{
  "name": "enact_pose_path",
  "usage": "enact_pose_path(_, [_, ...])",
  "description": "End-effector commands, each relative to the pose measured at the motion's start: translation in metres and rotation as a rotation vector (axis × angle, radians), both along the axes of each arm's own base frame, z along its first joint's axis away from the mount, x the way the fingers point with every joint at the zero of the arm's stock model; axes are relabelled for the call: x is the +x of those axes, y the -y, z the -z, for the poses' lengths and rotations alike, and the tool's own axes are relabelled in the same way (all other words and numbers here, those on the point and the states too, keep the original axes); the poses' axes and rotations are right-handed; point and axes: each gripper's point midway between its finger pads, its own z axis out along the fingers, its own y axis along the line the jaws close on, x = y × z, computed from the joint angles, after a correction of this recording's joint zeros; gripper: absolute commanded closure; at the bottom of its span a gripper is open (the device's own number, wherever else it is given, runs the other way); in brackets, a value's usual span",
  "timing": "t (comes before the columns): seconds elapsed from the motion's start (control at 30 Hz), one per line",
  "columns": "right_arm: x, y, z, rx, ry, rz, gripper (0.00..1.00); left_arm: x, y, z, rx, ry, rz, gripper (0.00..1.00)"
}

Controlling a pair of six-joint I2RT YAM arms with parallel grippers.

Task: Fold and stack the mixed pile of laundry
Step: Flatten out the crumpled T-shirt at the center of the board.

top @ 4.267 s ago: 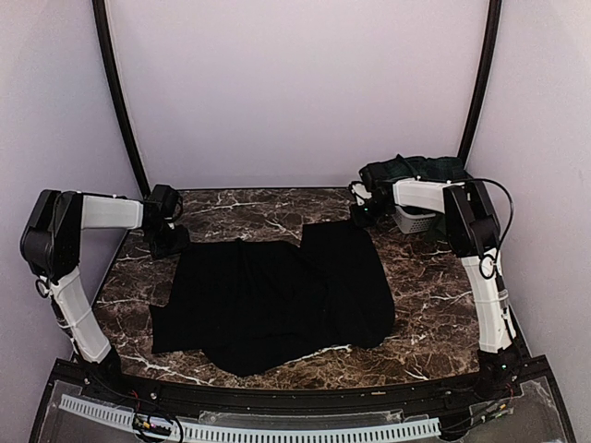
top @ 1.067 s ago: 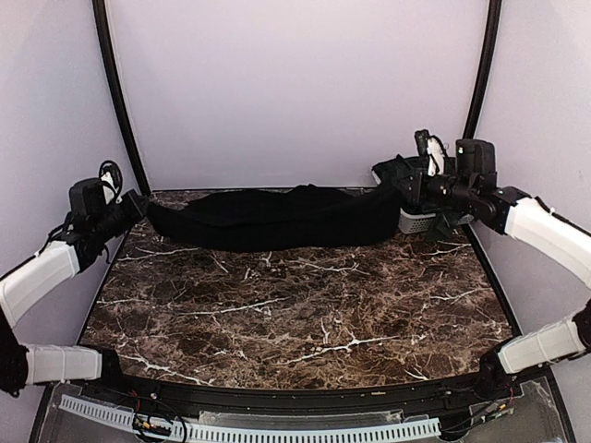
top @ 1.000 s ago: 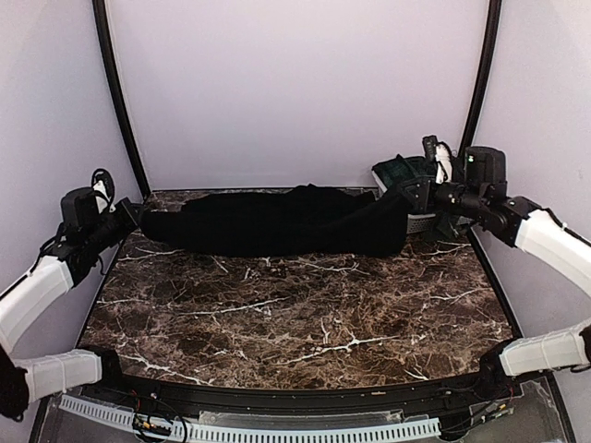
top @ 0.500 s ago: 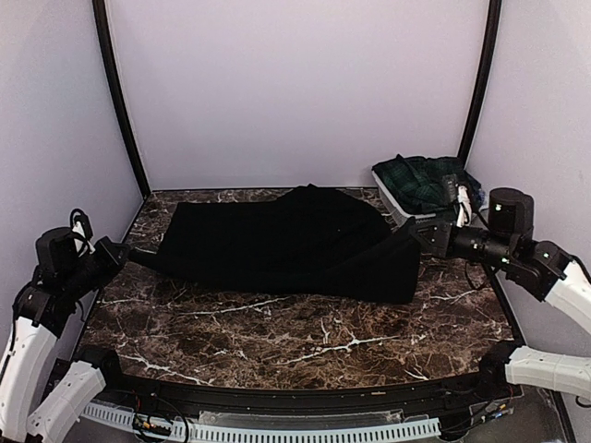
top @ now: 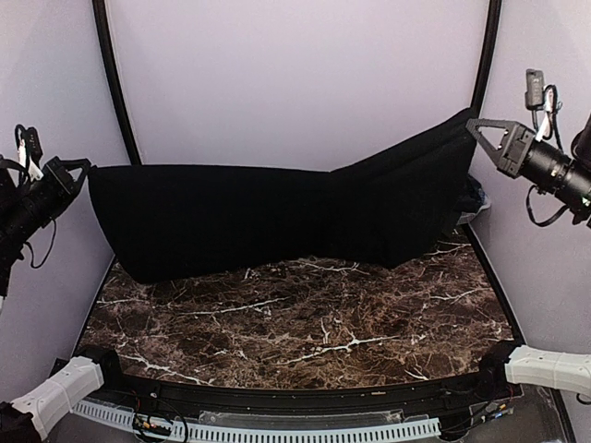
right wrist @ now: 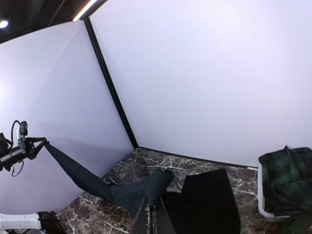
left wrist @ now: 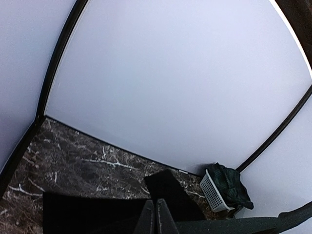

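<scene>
A plain black cloth (top: 259, 217) hangs stretched in the air between my two grippers, and its lower edge reaches down to the marble table (top: 305, 323). My left gripper (top: 85, 168) is shut on the cloth's upper left corner, high at the left wall. At the upper right, my right gripper (top: 473, 123) is shut on the other corner, a little higher. In the wrist views the shut left fingers (left wrist: 148, 219) and right fingers (right wrist: 146, 219) pinch black fabric. A green-and-navy tartan garment (right wrist: 287, 180) lies in the basket.
The white slatted basket (left wrist: 212, 190) stands at the table's far right corner; in the top view the cloth hides most of it. Lilac walls and black frame posts (top: 115, 92) close in the back and sides.
Both arms have risen and drawn apart. The black cloth, which trailed low over the table's far part, now hangs lifted and spread as a taut sheet.
</scene>
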Motion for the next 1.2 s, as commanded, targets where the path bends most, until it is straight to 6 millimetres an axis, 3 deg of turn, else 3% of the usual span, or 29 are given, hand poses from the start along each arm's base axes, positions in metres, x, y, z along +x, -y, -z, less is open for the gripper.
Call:
enact_pose_path(0.0, [-0.026, 0.018, -0.063, 0.0, 0.164, 0.023, 1.0, -0.02, 0.007, -0.06, 0.07, 0.132, 0.049, 1.0])
enact_pose_path(0.03, [-0.032, 0.021, -0.074, 0.003, 0.186, 0.019, 1.0, -0.031, 0.011, -0.082, 0.073, 0.181, 0.072, 1.0])
enact_pose_path(0.07, [-0.038, 0.023, -0.085, 0.007, 0.209, 0.013, 1.0, -0.03, 0.013, -0.086, 0.079, 0.177, 0.082, 1.0])
enact_pose_path(0.1, [-0.044, 0.025, -0.095, 0.013, 0.23, 0.006, 1.0, -0.042, 0.016, -0.106, 0.084, 0.224, 0.099, 1.0])
enact_pose_path(0.33, [-0.078, 0.038, -0.166, 0.061, 0.393, -0.018, 1.0, -0.068, 0.021, -0.174, 0.104, 0.351, 0.13, 1.0])
enact_pose_path(0.53, [-0.067, 0.036, -0.203, 0.062, 0.492, 0.024, 1.0, -0.061, 0.021, -0.214, 0.078, 0.415, 0.125, 1.0])
enact_pose_path(0.67, [-0.043, 0.035, -0.214, 0.038, 0.525, 0.109, 1.0, -0.036, 0.009, -0.217, 0.067, 0.384, 0.051, 1.0])
enact_pose_path(0.77, [-0.003, 0.025, -0.201, -0.029, 0.48, 0.185, 1.0, 0.005, 0.003, -0.192, 0.068, 0.267, 0.012, 1.0])
enact_pose_path(0.83, [0.035, 0.018, -0.178, -0.082, 0.425, 0.255, 1.0, 0.034, 0.003, -0.166, 0.051, 0.189, 0.013, 1.0])
enact_pose_path(0.87, [0.056, 0.016, -0.165, -0.122, 0.399, 0.3, 1.0, 0.054, 0.001, -0.141, 0.048, 0.124, -0.004, 1.0])
enact_pose_path(0.9, [0.079, 0.012, -0.147, -0.157, 0.366, 0.323, 1.0, 0.064, -0.001, -0.132, 0.037, 0.111, -0.014, 1.0])
enact_pose_path(0.93, [0.1, 0.009, -0.131, -0.174, 0.332, 0.328, 1.0, 0.082, -0.004, -0.105, 0.036, 0.048, -0.034, 1.0])
enact_pose_path(0.97, [0.122, 0.004, -0.112, -0.175, 0.286, 0.313, 1.0, 0.091, -0.005, -0.097, 0.031, 0.039, -0.042, 1.0])
enact_pose_path(1.0, [0.144, -0.001, -0.092, -0.183, 0.245, 0.303, 1.0, 0.109, -0.007, -0.07, 0.031, -0.026, -0.058, 1.0])
enact_pose_path(1.03, [0.165, -0.004, -0.072, -0.193, 0.204, 0.296, 1.0, 0.119, -0.009, -0.061, 0.023, -0.039, -0.071, 1.0])
enact_pose_path(1.1, [0.202, -0.015, -0.042, -0.206, 0.152, 0.27, 1.0, 0.146, -0.013, -0.013, 0.025, -0.133, -0.102, 1.0])
enact_pose_path(1.17, [0.238, -0.029, -0.012, -0.226, 0.1, 0.24, 1.0, 0.171, -0.022, 0.023, 0.041, -0.192, -0.157, 1.0])
